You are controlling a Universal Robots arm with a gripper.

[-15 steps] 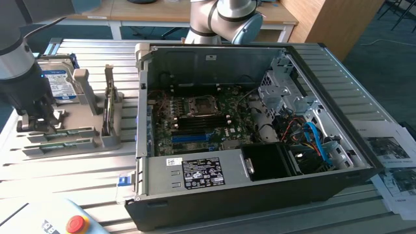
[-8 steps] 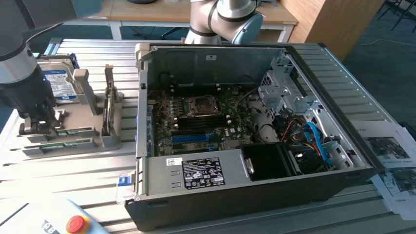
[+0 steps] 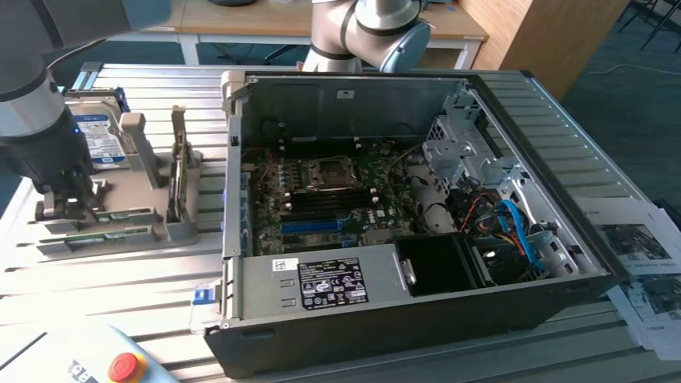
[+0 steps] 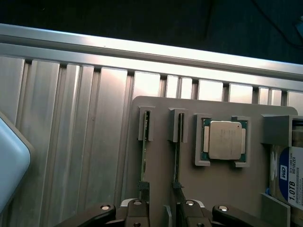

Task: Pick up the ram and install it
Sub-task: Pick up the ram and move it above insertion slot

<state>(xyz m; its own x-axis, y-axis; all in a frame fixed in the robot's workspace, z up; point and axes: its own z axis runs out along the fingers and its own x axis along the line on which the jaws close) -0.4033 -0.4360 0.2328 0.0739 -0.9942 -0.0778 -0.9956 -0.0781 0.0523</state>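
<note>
Two green ram sticks stand on edge in the slots of a grey holder (image 4: 227, 189): one ram (image 4: 144, 156) and a second ram (image 4: 177, 158) beside it. My gripper (image 4: 160, 191) hangs low over their near ends, open, with one dark fingertip (image 4: 143, 187) in line with each stick. In the exterior view the gripper (image 3: 66, 195) is at the holder (image 3: 159, 231) on that view's left. The open computer case (image 3: 404, 199) lies to the right, its motherboard memory slots (image 3: 317, 207) bare.
The holder also carries a square silver processor (image 4: 223, 140) and a hard drive (image 4: 289, 179) with a blue-white label. A pendant with a red stop button (image 3: 126, 365) lies at the front. Papers (image 3: 639, 239) lie at the exterior view's right. The table is ribbed aluminium (image 4: 71, 142).
</note>
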